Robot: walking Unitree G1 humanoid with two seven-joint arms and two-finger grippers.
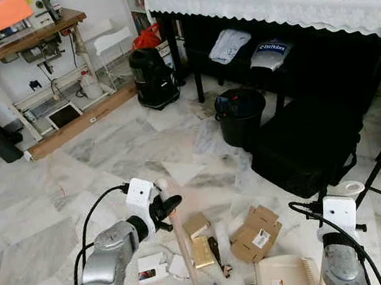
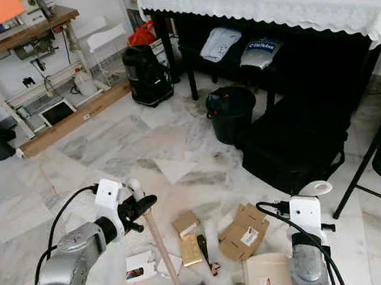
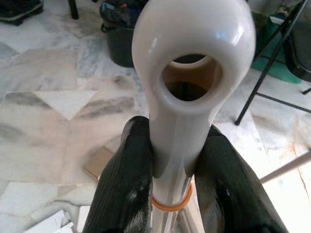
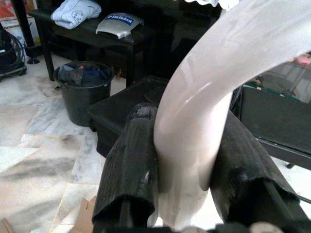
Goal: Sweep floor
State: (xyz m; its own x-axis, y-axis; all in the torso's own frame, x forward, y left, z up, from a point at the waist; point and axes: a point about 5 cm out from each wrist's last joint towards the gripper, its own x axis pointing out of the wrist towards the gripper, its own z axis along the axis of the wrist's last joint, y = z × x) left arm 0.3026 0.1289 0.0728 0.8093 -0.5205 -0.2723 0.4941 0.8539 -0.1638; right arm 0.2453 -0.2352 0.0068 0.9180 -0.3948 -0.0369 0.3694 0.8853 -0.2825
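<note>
My left gripper (image 1: 165, 208) is shut on the top of a cream broom handle (image 1: 183, 244), just below its hanging loop (image 3: 192, 73). The shaft slants down toward the floor in front of me. Black fingers (image 3: 125, 184) press it from both sides. At lower right, my right gripper (image 1: 343, 199) is shut on the curved cream dustpan handle (image 4: 214, 73). The beige dustpan (image 1: 283, 277) rests on the marble floor near my feet. Between the two arms lies litter: torn brown cardboard (image 1: 256, 233), a small tan box (image 1: 196, 225), a gold packet (image 1: 202, 251) and a white card (image 1: 152, 267).
A black bin (image 1: 241, 115) and a black case (image 1: 309, 145) stand ahead on the right, below a table with a white lace cloth (image 1: 312, 2). A black vacuum cleaner (image 1: 153, 77) sits farther back. A wooden workbench (image 1: 18, 38) is at far left. Open marble floor (image 1: 56, 180) lies ahead left.
</note>
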